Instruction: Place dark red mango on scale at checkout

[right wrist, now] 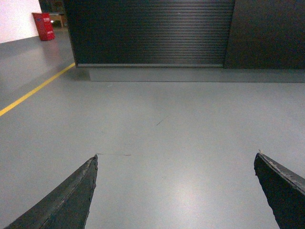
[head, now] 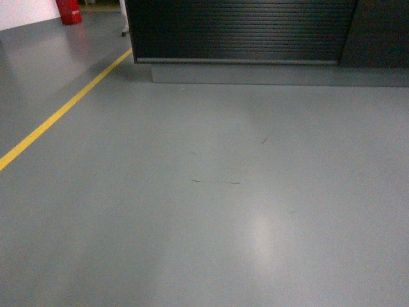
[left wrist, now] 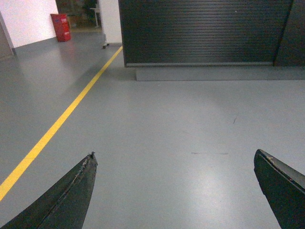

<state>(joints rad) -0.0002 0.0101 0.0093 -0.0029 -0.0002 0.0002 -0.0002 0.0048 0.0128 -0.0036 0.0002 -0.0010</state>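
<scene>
The checkout shows as a black counter with a ribbed dark front on a grey plinth, across the top of the head view, and also ahead as the checkout and the checkout in both wrist views. Its top is cut off by the frame edges. The dark red mango and the scale are out of view. My left gripper is open over bare grey floor, its fingers wide apart and empty. My right gripper is likewise open with nothing between its fingers. Neither gripper appears in the head view.
Grey floor stretches between me and the counter. A yellow floor line runs diagonally on the left. A red object stands at the far left by a white wall. A plain black panel adjoins the ribbed front on the right.
</scene>
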